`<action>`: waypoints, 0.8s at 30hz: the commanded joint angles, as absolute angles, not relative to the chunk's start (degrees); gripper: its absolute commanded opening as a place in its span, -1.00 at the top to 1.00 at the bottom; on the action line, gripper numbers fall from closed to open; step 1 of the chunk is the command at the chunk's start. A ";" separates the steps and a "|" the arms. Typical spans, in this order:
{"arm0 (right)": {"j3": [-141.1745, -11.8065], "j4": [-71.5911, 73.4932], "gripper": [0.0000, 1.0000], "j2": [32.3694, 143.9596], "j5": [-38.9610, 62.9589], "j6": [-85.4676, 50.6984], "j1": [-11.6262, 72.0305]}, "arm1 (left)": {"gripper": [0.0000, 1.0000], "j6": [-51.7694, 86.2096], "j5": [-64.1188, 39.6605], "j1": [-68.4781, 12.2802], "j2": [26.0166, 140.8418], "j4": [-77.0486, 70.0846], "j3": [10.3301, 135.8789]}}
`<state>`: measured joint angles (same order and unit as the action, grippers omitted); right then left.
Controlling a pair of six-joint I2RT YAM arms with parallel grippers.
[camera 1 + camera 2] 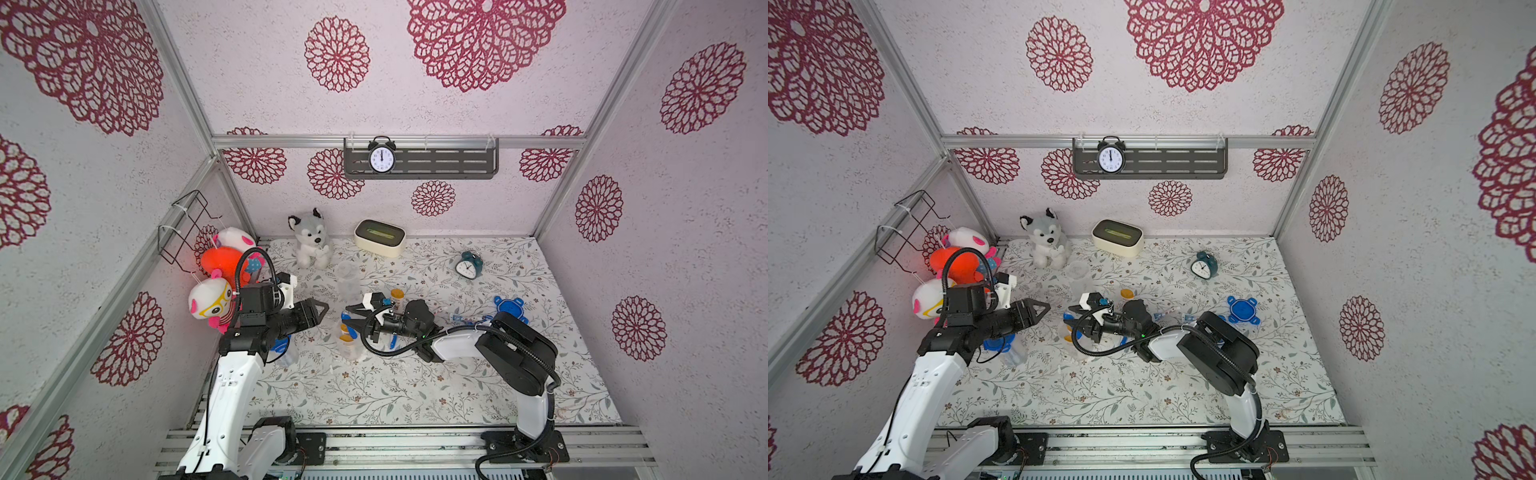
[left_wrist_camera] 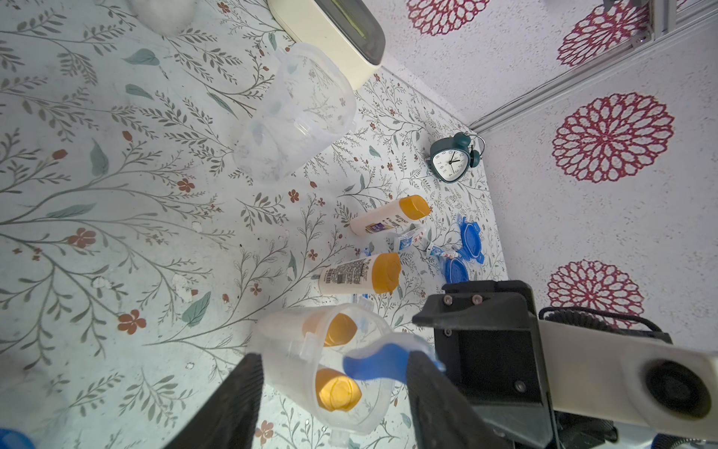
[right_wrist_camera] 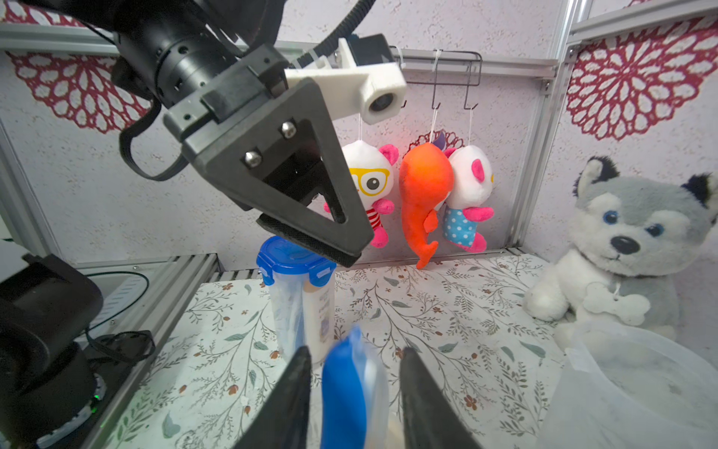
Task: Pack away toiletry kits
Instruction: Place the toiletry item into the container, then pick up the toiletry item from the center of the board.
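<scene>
**Operator:** Where is the toothbrush?

**Spotter:** Your blue toothbrush is at the mouth of the open cup, between the jaws of your right gripper. I cannot tell whether its end is inside the cup. Two bottles with orange caps are in that cup.

**Operator:** Are the jaws gripping it?

**Spotter:** No. In the right wrist view your right jaws stand parted, with a thin gap on each side of the toothbrush, which is blurred. Your left gripper hangs just left of the cup, above the bench. Its jaws are spread with nothing between them.

**Operator:** What else is around the cup?

**Spotter:** To its left, under your left arm, a sealed cup with a blue lid holds a bottle. Behind the cup, toward the back wall, is an empty clear cup. To the cup's right you have two loose bottles, small toothpaste tubes and two spare lids on the bench, the lids farthest from it. The cream tissue box sits far behind the cup at the back wall. The teal alarm clock is behind the cup and to the right, well apart from it.
</scene>
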<state>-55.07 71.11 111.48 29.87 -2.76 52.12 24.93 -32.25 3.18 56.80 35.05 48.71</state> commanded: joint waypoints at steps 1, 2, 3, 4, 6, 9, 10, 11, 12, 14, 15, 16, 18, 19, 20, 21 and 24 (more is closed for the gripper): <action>-53.98 75.78 0.06 109.74 29.01 -3.38 52.09 | -0.25 24.51 -31.87 3.60 57.12 35.24 49.13; -53.32 75.84 0.04 109.06 28.62 -3.38 52.12 | -0.25 24.52 -31.87 3.56 57.21 35.31 49.21; -52.55 75.87 0.02 108.23 28.07 -3.42 52.03 | -0.25 24.45 -31.82 3.61 57.29 35.32 49.22; -51.62 75.75 0.01 107.01 27.22 -3.94 51.80 | -0.26 24.43 -31.89 3.61 57.41 35.33 49.21; -49.56 73.81 0.01 103.50 24.05 -7.25 50.90 | -0.26 24.38 -32.46 3.52 57.64 35.28 49.22; -49.70 53.48 0.07 94.73 14.06 -14.46 48.06 | -0.26 24.26 -33.13 3.35 57.99 35.33 49.14; -52.10 40.89 0.09 91.77 10.00 -15.82 46.90 | -0.26 24.27 -33.13 3.22 58.09 35.29 49.13; -54.51 29.70 0.12 89.62 7.12 -16.23 45.70 | -0.26 24.26 -33.31 3.09 58.22 35.33 49.13; -55.80 22.85 0.13 88.07 5.16 -16.55 44.48 | -0.26 24.28 -33.46 3.00 58.33 35.33 49.13; -55.95 12.85 0.17 84.20 2.77 -19.36 40.84 | -0.26 24.21 -33.64 2.77 58.86 35.29 49.13; -56.04 8.93 0.18 82.82 2.64 -21.06 38.86 | -0.26 24.18 -33.66 2.73 59.18 35.44 49.21; -56.47 4.30 0.18 81.67 2.92 -22.54 36.67 | -0.26 24.16 -33.80 2.65 59.52 35.59 49.28; -58.86 -5.30 0.12 81.12 3.10 -22.66 33.62 | -0.26 24.07 -34.20 2.42 60.23 35.81 49.47; -60.36 -10.09 0.07 81.56 2.74 -22.14 32.35 | -0.26 23.99 -34.28 2.33 60.53 35.94 49.57; -61.82 -13.89 0.03 82.37 2.54 -21.97 31.24 | -0.26 23.93 -34.28 2.12 60.74 36.03 49.72; -63.06 -17.10 0.03 83.32 3.06 -22.02 30.11 | -0.26 23.85 -34.28 1.98 60.90 36.12 49.75; -65.39 -21.95 0.04 86.73 4.60 -24.23 27.25 | -0.27 23.75 -34.28 1.76 61.21 36.32 49.91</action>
<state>-63.26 -7.53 84.55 4.62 -21.17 28.60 24.86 -33.58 2.22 61.01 35.83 48.71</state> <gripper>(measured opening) 0.482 0.633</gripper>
